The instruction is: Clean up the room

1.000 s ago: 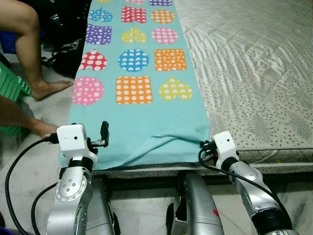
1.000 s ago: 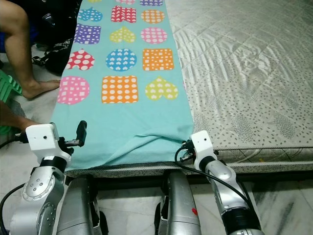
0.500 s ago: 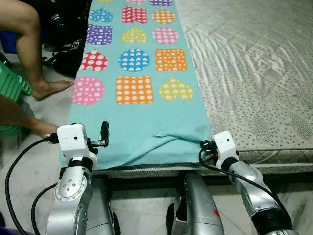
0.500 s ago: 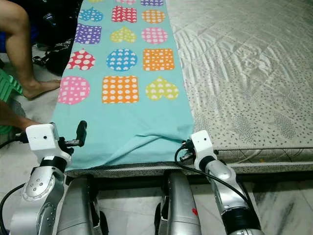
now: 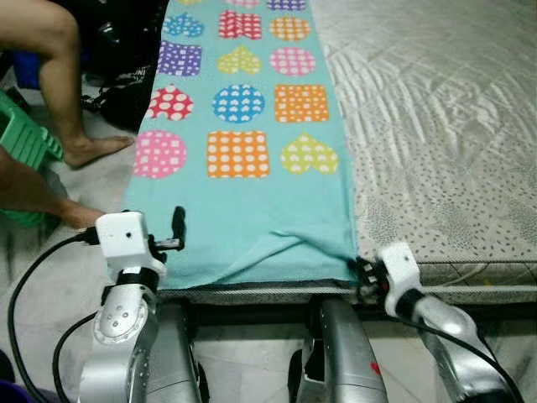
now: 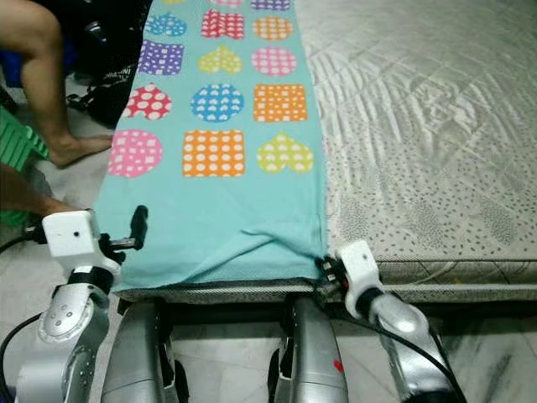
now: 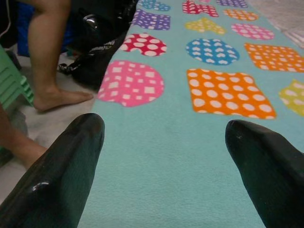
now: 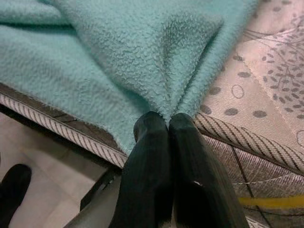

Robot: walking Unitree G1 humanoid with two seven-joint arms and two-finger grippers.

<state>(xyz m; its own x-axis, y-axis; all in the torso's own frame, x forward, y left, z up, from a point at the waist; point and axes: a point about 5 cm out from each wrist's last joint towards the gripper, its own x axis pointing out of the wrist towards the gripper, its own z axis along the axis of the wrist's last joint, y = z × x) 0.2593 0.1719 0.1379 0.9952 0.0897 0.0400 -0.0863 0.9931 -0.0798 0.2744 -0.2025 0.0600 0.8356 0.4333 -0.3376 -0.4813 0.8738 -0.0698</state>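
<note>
Teal blanket (image 5: 252, 210) with dotted shapes lies along bed's (image 5: 436, 126) left edge, near corner bunched and pinched in right gripper's (image 8: 168, 126) clenched fingers at bed's front edge, left gripper (image 7: 164, 156) fingers spread apart over blanket's near-left edge, person's leg (image 5: 63, 92) beside bed.

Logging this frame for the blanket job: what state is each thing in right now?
Blanket: spread flat along the mattress, near corner bunched.
Right tool: shut on the blanket corner.
Left tool: open, above the blanket's near edge.
Mattress: bare beside the blanket.
</note>
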